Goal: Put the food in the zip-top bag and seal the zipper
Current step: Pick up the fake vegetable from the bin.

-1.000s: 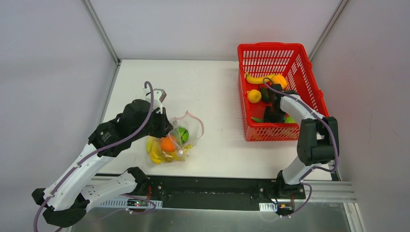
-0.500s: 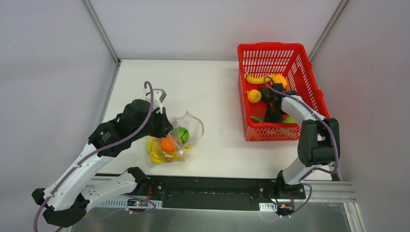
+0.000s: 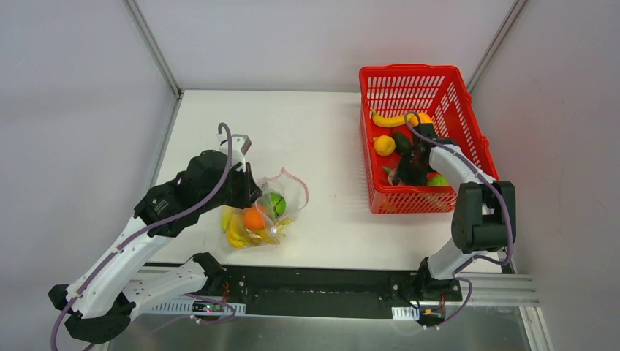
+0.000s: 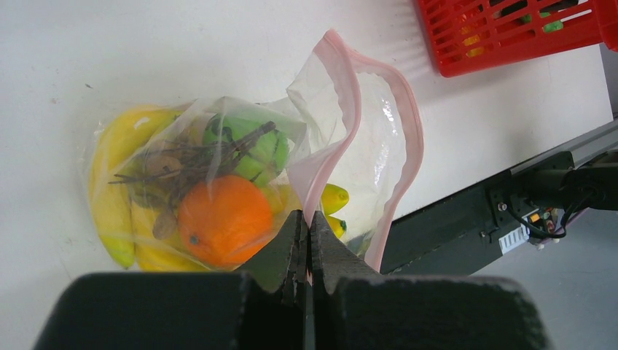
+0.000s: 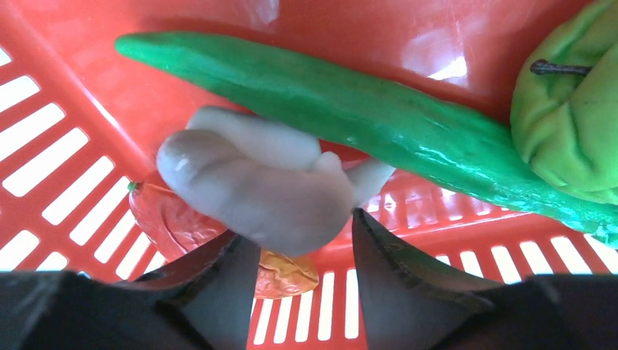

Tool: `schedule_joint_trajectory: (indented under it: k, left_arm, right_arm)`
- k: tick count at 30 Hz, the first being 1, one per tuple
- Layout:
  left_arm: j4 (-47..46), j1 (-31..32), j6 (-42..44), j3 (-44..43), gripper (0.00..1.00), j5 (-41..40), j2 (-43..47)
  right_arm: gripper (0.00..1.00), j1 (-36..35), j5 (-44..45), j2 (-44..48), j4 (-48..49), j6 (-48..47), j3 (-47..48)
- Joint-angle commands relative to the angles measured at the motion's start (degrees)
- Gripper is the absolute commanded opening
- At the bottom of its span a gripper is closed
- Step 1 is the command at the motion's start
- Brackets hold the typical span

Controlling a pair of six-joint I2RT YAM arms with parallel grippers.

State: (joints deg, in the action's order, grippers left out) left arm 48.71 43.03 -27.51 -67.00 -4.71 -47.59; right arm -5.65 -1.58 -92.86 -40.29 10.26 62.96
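**Left pincer clamped on the zipper, right pincer down in the basket**

The left gripper (image 4: 307,235) is closed tight on the thin pink-red zipper strip (image 4: 348,87) of the clear, flimsy zip-top bag (image 4: 368,153). The bag sits on the white table (image 3: 314,131) at the left, well apart from the red plastic lattice basket (image 3: 455,93). Its mouth gapes, unsealed. Inside lie a round orange (image 4: 224,219), yellow bananas (image 4: 109,193) and a green round piece (image 4: 256,146).

The right gripper (image 5: 302,237) reaches into the basket, jaws about half apart on either side of a pale grey lumpy toy piece (image 5: 255,189). Whether they grip it I cannot tell. Beyond the lump lies a long green pod-shaped vegetable (image 5: 350,102), with a green apple-like fruit (image 5: 568,117) to its right. A flat orange-red piece (image 5: 171,219) lies under the lump.
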Motion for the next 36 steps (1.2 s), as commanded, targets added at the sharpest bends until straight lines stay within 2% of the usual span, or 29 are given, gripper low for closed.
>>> schedule_joint_trajectory:
  k: [1,8,14,19,27,36]
  left_arm:
    - [-0.2,-0.6,-0.4,-1.5,0.0,-0.3,-0.4]
    - [0.1,-0.6,-0.4,-1.6,0.0,-0.6,0.0]
    - [0.4,-0.6,-0.6,-1.9,0.0,-0.8,0.0]
    - [0.3,-0.6,-0.7,-2.3,0.0,-0.7,-0.1]
    - [0.0,-0.6,-1.3,-2.1,0.0,-0.4,-0.5]
    - [-0.8,-0.6,-2.1,-2.2,0.0,-0.1,-0.1]
  right_arm:
    - [0.54,0.2,1.1,0.0,0.9,-1.0,0.9]
    - [0.55,0.1,3.7,-1.9,2.1,-3.2,0.9]
    - [0.37,-0.7,4.2,-3.6,3.1,-3.7,0.5]
    - [0.15,-0.9,2.4,-1.6,3.2,-3.4,1.1]
    - [0.11,-1.0,-1.0,8.3,1.4,-2.4,3.7]
    - [0.09,-1.0,0.5,16.0,-1.3,-1.5,7.2]
